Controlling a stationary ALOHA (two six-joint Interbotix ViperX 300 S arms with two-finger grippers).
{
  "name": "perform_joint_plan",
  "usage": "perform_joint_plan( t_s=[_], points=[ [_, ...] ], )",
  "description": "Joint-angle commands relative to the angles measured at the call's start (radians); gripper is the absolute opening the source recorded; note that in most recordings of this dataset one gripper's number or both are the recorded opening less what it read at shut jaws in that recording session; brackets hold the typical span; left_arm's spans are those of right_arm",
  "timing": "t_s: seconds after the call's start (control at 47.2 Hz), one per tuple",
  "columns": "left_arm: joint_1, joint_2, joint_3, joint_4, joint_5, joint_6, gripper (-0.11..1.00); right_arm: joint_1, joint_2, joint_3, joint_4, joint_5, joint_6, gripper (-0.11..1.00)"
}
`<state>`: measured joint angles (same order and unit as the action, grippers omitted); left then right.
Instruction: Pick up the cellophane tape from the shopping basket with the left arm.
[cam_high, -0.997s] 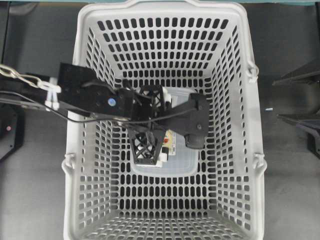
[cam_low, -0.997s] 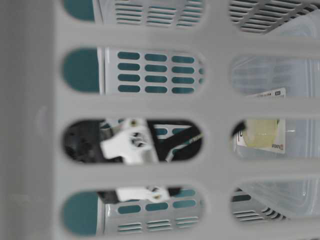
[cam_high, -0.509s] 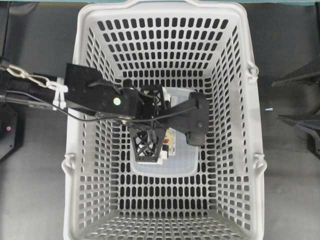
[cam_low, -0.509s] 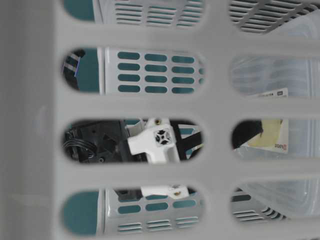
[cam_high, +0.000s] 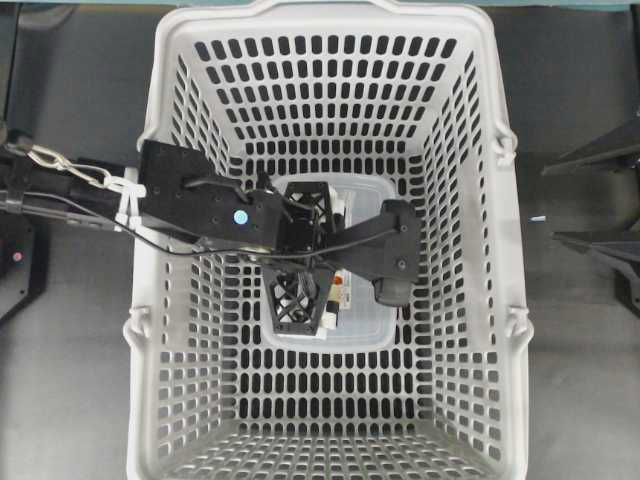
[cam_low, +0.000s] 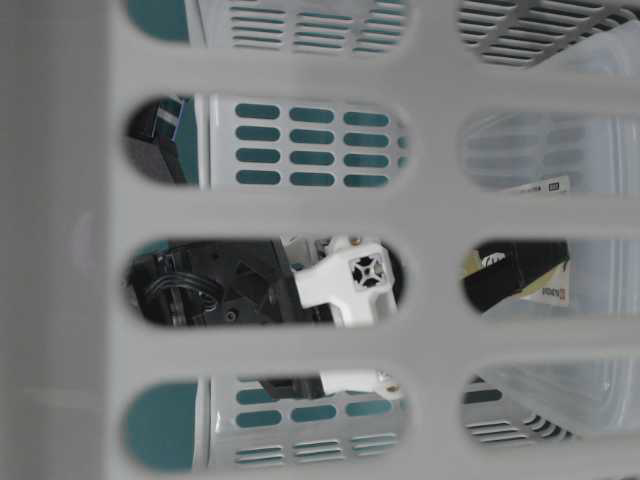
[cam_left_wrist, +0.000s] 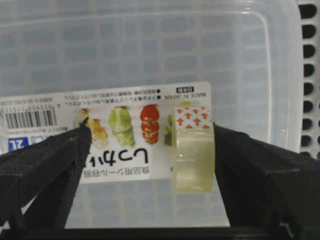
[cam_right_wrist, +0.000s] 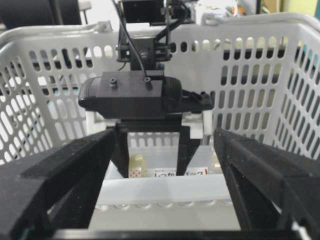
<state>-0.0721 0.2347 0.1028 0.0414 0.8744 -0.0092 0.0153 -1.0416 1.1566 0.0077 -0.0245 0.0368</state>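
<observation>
Down inside the big grey shopping basket (cam_high: 330, 420), the left arm (cam_high: 195, 200) reached in over the left wall. Its jaws (cam_left_wrist: 150, 150) stood wide apart and held nothing. They pointed down at a clear box (cam_left_wrist: 150, 45) with a lid that lay on the basket floor. The box had a white label (cam_left_wrist: 110, 130) with small fruit pictures on it.

A small roll of pale yellow tape (cam_left_wrist: 194, 155) stood on its edge on top of the box lid, partly over the right end of the label. In the left wrist view, the tape sat between the two black fingers. It was just beside the right finger (cam_left_wrist: 260, 170), so close that I could not tell if they touched. The left finger (cam_left_wrist: 45, 165) was well apart from the tape.

From above, the arm hid most of the tape, and only parts of the clear box (cam_high: 360, 325) showed under it. A small round blue light (cam_high: 240, 215) glowed on the arm.

The right jaws (cam_right_wrist: 162, 175) stood wide open too, with nothing between them. They were outside the basket, near its right wall, and pointed level toward it. In that view the tape (cam_right_wrist: 136, 172) showed small and pale under the left arm's black camera block (cam_right_wrist: 130, 95).

The basket sat on a dark counter (cam_high: 70, 380).
</observation>
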Motion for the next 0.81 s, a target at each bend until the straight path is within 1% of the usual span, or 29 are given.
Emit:
perform_joint_plan(
  t_s=[0.0, 0.17, 0.254, 0.339, 0.445, 0.488, 0.509, 0.636, 0.785],
  points=[
    [-0.002, -0.006, -0.005, 0.003, -0.011, -0.002, 0.88, 0.002, 0.006, -0.008, 0.002, -0.011, 0.002, 0.77],
    [-0.009, -0.006, -0.008, 0.003, -0.014, 0.0, 0.86, 0.002, 0.006, -0.005, 0.002, -0.011, 0.002, 0.77],
    [-0.017, -0.006, -0.011, 0.003, -0.017, 0.002, 0.8, 0.002, 0.006, -0.005, 0.002, -0.011, 0.002, 0.77],
    [-0.025, -0.011, -0.014, 0.003, -0.026, 0.005, 0.61, 0.002, 0.006, -0.005, 0.002, -0.012, 0.003, 0.77],
    [-0.032, -0.028, -0.018, 0.003, -0.04, 0.014, 0.3, 0.002, 0.006, -0.005, 0.002, -0.011, 0.003, 0.77],
    [-0.032, -0.035, -0.023, 0.003, -0.04, 0.014, 0.2, 0.002, 0.005, -0.005, 0.002, -0.011, 0.003, 0.77],
    [-0.032, -0.04, -0.025, 0.003, -0.04, 0.014, 0.18, 0.002, 0.006, -0.003, 0.002, -0.011, 0.003, 0.77],
    [-0.032, -0.066, -0.051, 0.003, -0.034, 0.015, 0.18, 0.002, 0.006, -0.002, 0.002, -0.012, 0.003, 0.77],
    [-0.032, -0.086, -0.109, 0.003, 0.018, 0.014, 0.18, 0.002, 0.006, 0.0, 0.002, -0.012, 0.003, 0.77]
  ],
)
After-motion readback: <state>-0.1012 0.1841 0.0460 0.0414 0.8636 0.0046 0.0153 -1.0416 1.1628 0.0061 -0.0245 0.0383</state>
